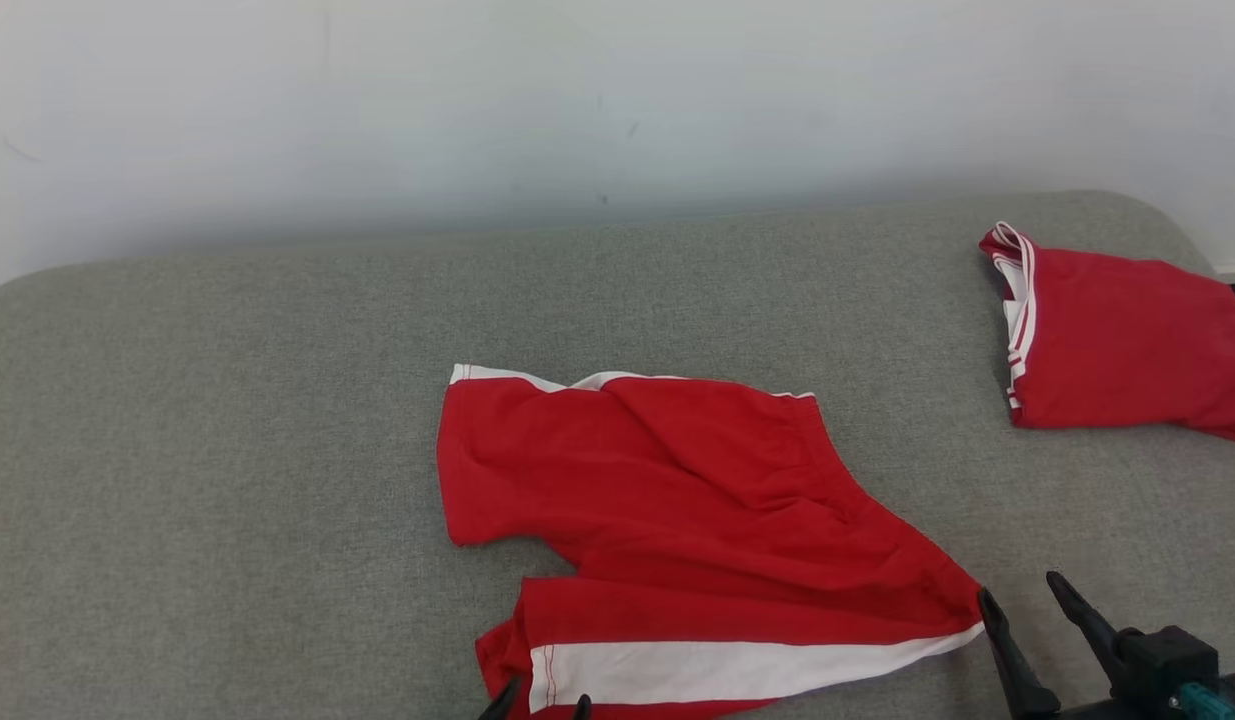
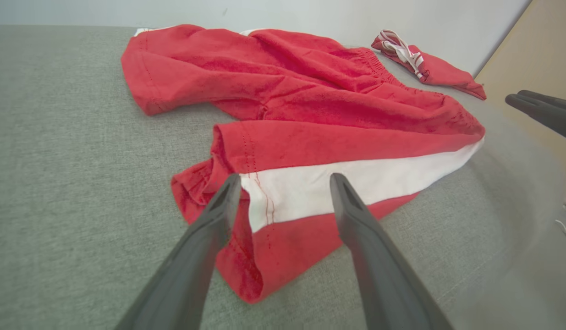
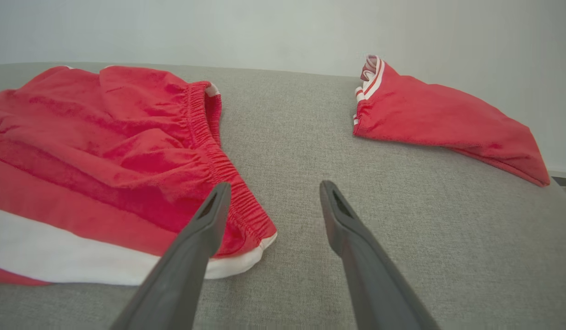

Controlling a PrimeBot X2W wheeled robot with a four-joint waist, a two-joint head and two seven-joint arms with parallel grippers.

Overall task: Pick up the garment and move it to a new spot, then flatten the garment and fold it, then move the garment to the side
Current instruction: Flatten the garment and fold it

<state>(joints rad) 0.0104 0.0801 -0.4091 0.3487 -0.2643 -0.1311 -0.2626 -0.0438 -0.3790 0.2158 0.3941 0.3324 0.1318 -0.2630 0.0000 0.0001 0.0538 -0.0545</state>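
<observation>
The garment [image 1: 677, 500] is a pair of red shorts with a white side stripe, lying rumpled on the grey padded surface [image 1: 227, 450] at mid-front. My left gripper [image 1: 537, 708] stands open at the bottom edge, its tips just over the leg hem; in the left wrist view the garment [image 2: 301, 114] lies ahead and the left gripper [image 2: 285, 183] straddles the white stripe. My right gripper [image 1: 1022, 595] is open beside the waistband corner, apart from it. In the right wrist view the right gripper [image 3: 273, 190] has its left finger over the garment [image 3: 104, 151] corner.
A second red garment [image 1: 1117, 340] with white stripes lies folded at the far right edge, also seen as the folded piece [image 3: 438, 114] and the folded piece [image 2: 425, 64]. A pale wall [image 1: 577, 100] stands behind the surface. Bare grey padding stretches to the left.
</observation>
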